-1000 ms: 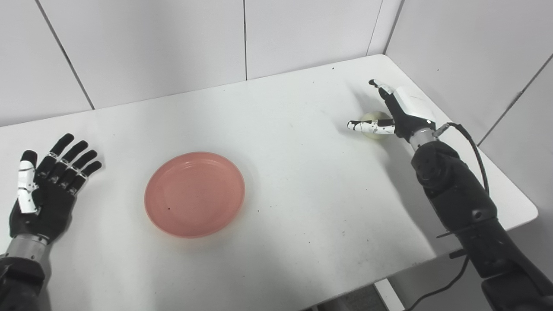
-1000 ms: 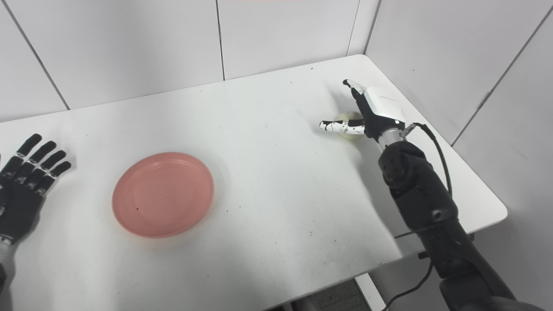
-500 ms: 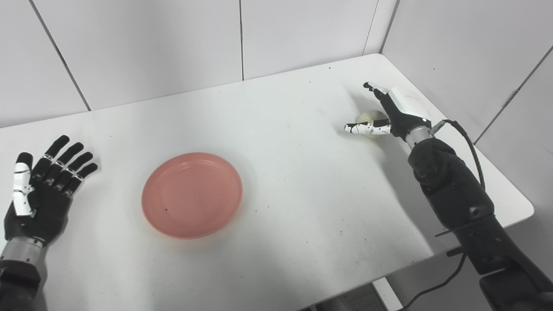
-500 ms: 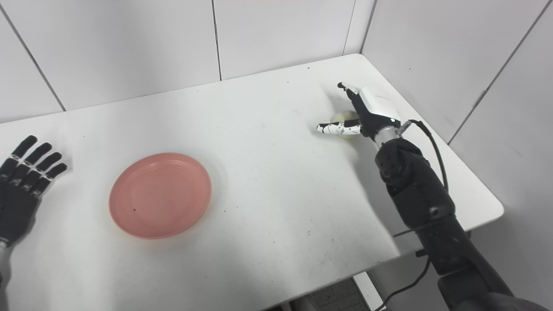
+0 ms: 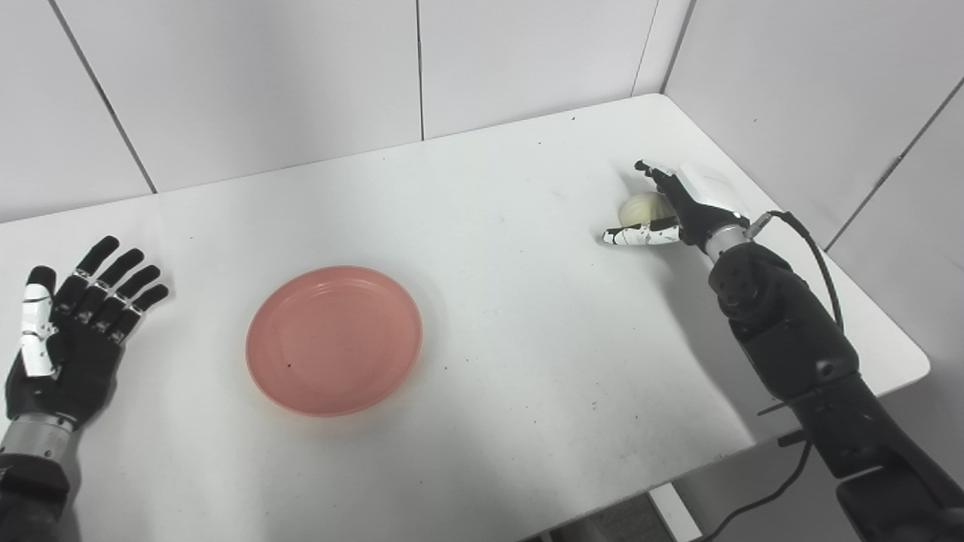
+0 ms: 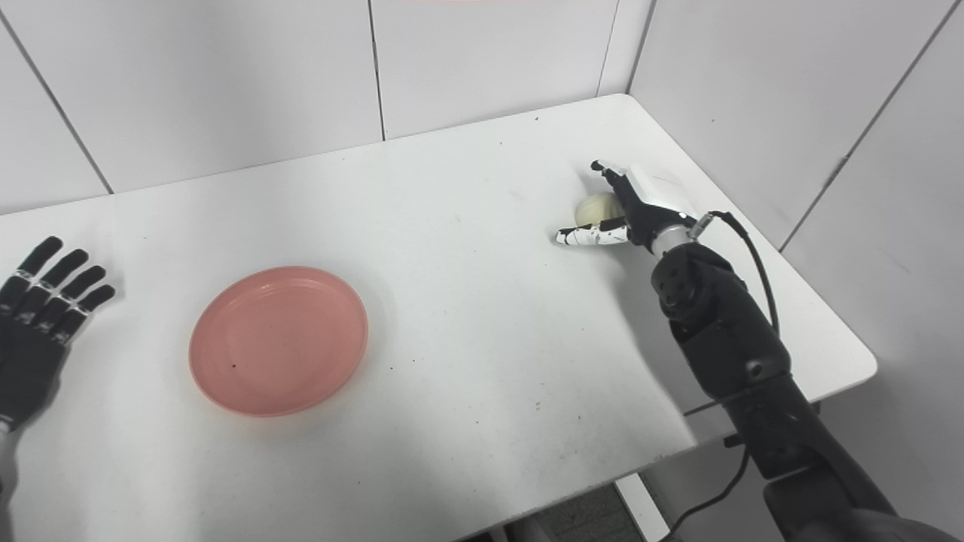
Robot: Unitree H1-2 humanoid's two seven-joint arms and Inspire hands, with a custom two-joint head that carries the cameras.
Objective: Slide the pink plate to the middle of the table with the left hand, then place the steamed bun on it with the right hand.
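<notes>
A round, shallow pink plastic plate with a raised rim lies flat on the white rectangular table, toward 8 o'clock from the table's middle. Its bowl is bare apart from 1 small dark speck near its lower left.

The pale cream, rounded steamed bun sits on the table far out at 2 o'clock, close to the right edge. It looks smooth and slightly domed, with faint ridges on its top, though it is too small to be sure of them.

The right hand, black with a white back shell, is at the bun. Its thumb stretches out along the tabletop just in front of the bun, and its fingers reach past the bun's far right side. The hand is spread, cupping around the bun but not closed on it; whether it touches the bun is unclear.

The left hand, black with a white-trimmed thumb, rests at 9 o'clock by the table's left edge, palm up, fingers spread and holding nothing, well apart from the plate.
</notes>
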